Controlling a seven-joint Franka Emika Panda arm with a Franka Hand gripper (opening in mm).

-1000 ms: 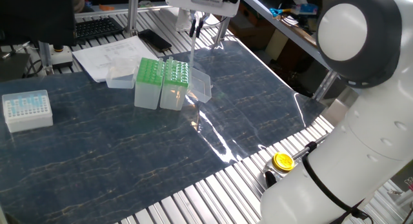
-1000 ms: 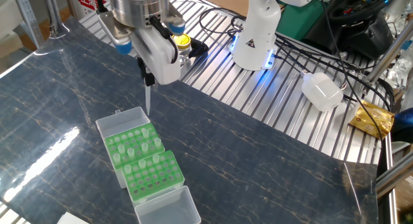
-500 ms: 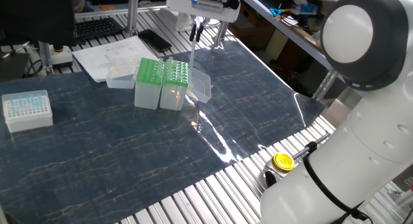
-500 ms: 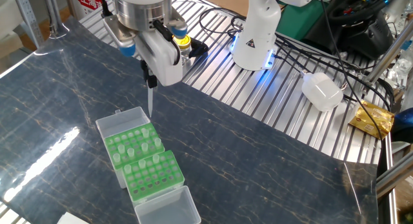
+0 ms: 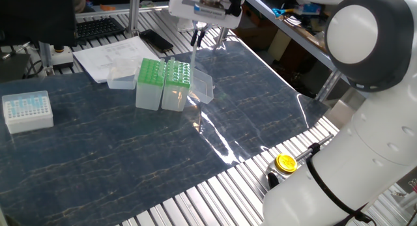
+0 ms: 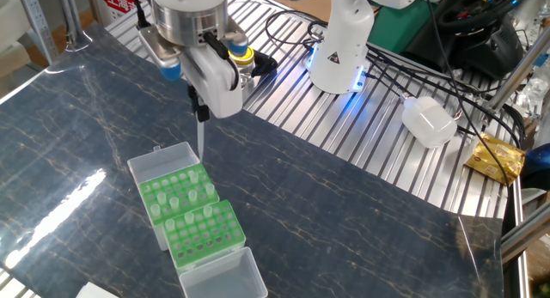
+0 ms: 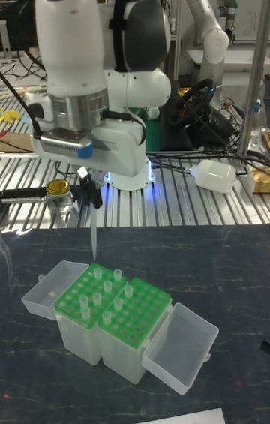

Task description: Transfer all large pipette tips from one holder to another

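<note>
Tall fixed view: gripper [image 7: 91, 197], jaws clamped on one large pipette tip [image 7: 93, 238], has moved slightly down above the green racks [image 7: 105, 304] since 1.0 s earlier.

Bright, even overhead light in all views. Dark marbled blue surface [image 5: 130, 154] is glossy: white glare streak runs across it towards the ribbed metal edge in one fixed view, w/ a softer bright patch at left of the other fixed view. Shadows faint, short. Blue LED glow at white robot base [image 6: 339, 53], also seen in tall fixed view. Tall view dimmer at bottom, backgrd slightly soft. Thin clear pipette tip [image 7: 93, 238] hard to resolve. No obvious edge distortion.
</note>
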